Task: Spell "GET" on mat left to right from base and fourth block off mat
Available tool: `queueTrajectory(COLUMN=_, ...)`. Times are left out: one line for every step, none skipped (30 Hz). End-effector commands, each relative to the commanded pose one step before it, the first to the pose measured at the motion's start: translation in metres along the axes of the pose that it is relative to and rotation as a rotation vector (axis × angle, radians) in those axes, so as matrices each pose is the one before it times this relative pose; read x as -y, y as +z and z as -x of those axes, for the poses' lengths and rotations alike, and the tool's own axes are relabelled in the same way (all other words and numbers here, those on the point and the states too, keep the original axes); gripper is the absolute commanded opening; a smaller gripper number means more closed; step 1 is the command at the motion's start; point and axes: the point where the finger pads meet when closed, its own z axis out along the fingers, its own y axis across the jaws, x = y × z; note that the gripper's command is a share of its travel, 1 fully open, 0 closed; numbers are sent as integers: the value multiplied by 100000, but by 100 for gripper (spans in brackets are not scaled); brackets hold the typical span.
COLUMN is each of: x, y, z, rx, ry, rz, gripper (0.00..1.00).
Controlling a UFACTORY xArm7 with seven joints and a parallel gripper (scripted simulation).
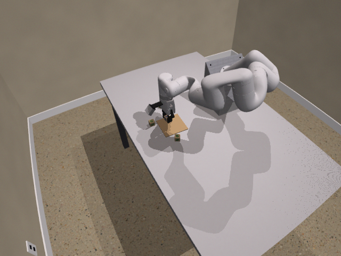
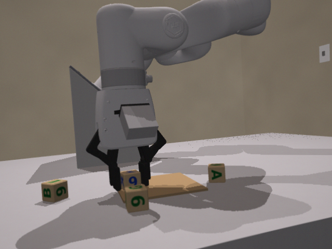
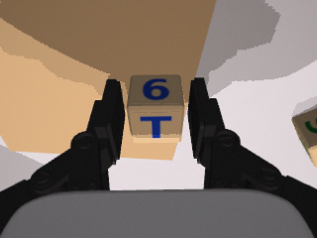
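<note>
hand: part-open, slim gaps either side, holding nothing | T block: between fingers, on mat near its corner | mat: nearer bench's long edge opposite the arm base, towards top view's left corner | three blocks off mat
</note>
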Motion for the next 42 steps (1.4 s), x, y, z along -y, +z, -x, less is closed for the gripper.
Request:
queueTrajectory(x=-122, y=-857, z=-144, rx=-462, ry=61, rz=305, gripper=47)
queueTrajectory(x=0, y=-328, z=0, rx=0, ry=0, rz=0, gripper=47)
queueTrajectory(x=0, y=-383, z=1, rx=0, ry=1, rz=0, gripper=47)
queueTrajectory(x=0, y=-432, z=0, rx=0, ry=0, rz=0, gripper=47)
queueTrajectory(x=0, y=-475, z=0, rx=0, ry=0, rz=0, gripper=47)
queueTrajectory(x=0, y=-510, z=0, rx=0, ry=0, rz=0, gripper=47)
queueTrajectory(x=0, y=0, z=0, rx=0, ry=0, rz=0, gripper=47)
queueTrajectory(x=0, y=0, z=0, rx=0, ry=0, rz=0, gripper=47)
queueTrajectory(x=0, y=-536, z=0, rx=0, ry=0, rz=0, gripper=47)
queueTrajectory(x=0, y=-552, z=0, rx=0, ry=0, rz=0, gripper=47)
queueTrajectory(x=0, y=-559, z=0, rx=0, ry=0, rz=0, gripper=47)
queueTrajectory(x=0, y=-556, z=0, rx=0, ry=0, rz=0, gripper=47)
queueTrajectory(x=0, y=-544, z=0, rx=0, ry=0, rz=0, gripper=47)
queueTrajectory(x=0, y=-522, z=0, rx=0, ry=0, rz=0, gripper=47)
queueTrajectory(x=0, y=-493, z=0, rx=0, ry=0, rz=0, gripper=47)
queueTrajectory(x=0, y=-455, z=0, rx=0, ry=0, rz=0, gripper=47)
queueTrajectory(x=0, y=-411, z=0, rx=0, ry=1, rz=0, gripper=47)
queueTrajectory(x=0, y=-361, z=0, rx=0, ry=0, rz=0, gripper=47)
queueTrajectory(x=0, y=-308, z=-1, rx=0, ry=-1, rz=0, gripper=47)
queueTrajectory(x=0, y=-252, z=1, rx=0, ry=1, rz=0, gripper=47)
queueTrajectory(x=0, y=-196, z=-1, rx=0, ry=-1, rz=0, gripper=47)
queueTrajectory(x=0, y=-142, z=0, rx=0, ry=0, rz=0, gripper=47)
queueTrajectory(x=0, y=-93, z=0, rx=0, ry=1, rz=0, gripper=47)
queueTrajectory(x=0, y=0, z=0, rx=0, ry=0, rz=0, gripper=47)
queueTrajectory(x=0, y=0, z=0, rx=0, ry=0, rz=0, gripper=47)
queueTrajectory(x=0, y=-51, z=0, rx=0, ry=0, rz=0, gripper=47)
queueTrajectory(x=0, y=-20, z=0, rx=0, ry=0, rz=0, gripper=47)
queueTrajectory(x=0, y=-3, z=0, rx=0, ry=0, rz=0, gripper=47)
queueTrajectory(x=0, y=0, z=0, rx=0, ry=0, rz=0, gripper=100)
queueTrajectory(x=0, y=0, z=0, rx=0, ry=0, rz=0, gripper=100)
queueTrajectory(x=0, y=0, z=0, rx=0, ry=0, rz=0, gripper=100)
queueTrajectory(x=0, y=0, z=0, rx=0, ry=0, rz=0, gripper=100)
queueTrajectory(x=0, y=0, z=0, rx=0, ry=0, rz=0, gripper=100)
queueTrajectory(x=0, y=0, z=0, rx=0, ry=0, rz=0, gripper=100)
queueTrajectory(x=0, y=0, z=0, rx=0, ry=0, rz=0, gripper=100)
queueTrajectory(x=0, y=0, z=0, rx=0, ry=0, rz=0, gripper=100)
queueTrajectory(x=0, y=0, z=0, rx=0, ry=0, rz=0, gripper=100)
queueTrajectory(x=0, y=0, z=0, rx=0, ry=0, rz=0, gripper=100)
queueTrajectory(x=0, y=0, z=0, rx=0, ry=0, rz=0, gripper=100)
queueTrajectory(x=0, y=0, z=0, rx=0, ry=0, rz=0, gripper=100)
queueTrajectory(x=0, y=0, z=0, rx=0, ry=0, rz=0, gripper=100)
queueTrajectory(x=0, y=0, z=0, rx=0, ry=0, rz=0, gripper=100)
